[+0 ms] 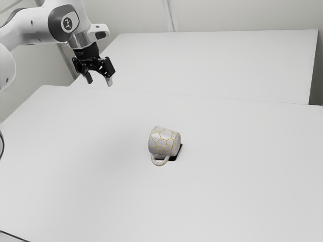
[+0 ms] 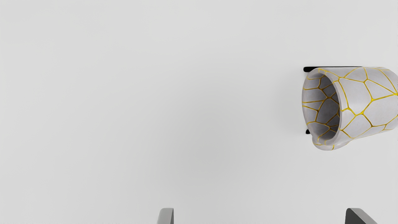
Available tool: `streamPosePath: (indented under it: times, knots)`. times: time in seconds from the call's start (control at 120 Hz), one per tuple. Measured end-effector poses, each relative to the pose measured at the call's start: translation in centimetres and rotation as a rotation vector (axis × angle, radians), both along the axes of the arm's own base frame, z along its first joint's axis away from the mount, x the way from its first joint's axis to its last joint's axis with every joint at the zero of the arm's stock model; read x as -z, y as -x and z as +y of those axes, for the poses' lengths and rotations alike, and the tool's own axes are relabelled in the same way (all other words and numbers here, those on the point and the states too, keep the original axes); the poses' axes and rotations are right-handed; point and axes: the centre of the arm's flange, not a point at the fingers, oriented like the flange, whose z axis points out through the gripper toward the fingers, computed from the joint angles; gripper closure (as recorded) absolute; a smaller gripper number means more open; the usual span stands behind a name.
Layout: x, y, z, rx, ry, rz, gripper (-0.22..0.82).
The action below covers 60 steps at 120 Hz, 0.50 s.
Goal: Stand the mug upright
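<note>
Peeking from under tipped mug (image 2: 367, 105) — flat black patch (image 2: 308, 69).

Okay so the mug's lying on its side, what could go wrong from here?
The mug lies on its round side, so an off-centre nudge might roll it. Its handle sticks out and could snag the open gripper. The black patch showing beside and beneath it, if solid, might make it stand unevenly.

Bright, nearly colourless light spreads evenly over the worktop (image 1: 242, 191), with a broad, soft-edged grey shadow across part of it. The mug (image 2: 367, 107) is pale outside and darker within, and faint shading lies just beside it.
</note>
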Motion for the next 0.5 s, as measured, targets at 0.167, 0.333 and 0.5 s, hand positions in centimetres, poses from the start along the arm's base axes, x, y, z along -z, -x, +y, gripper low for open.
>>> streamPosePath:
  times: [0.167, 0.333, 0.5]
  knots:
    - [-0.1, 0.1, -0.1, -0.001, 0.001, -0.001, 0.0]
    - [0.3, 0.3, -0.5, 0.002, 0.005, 0.014, 0.0]
    - [3.6, 1.2, -1.3, -0.032, 0.191, 0.083, 0.0]
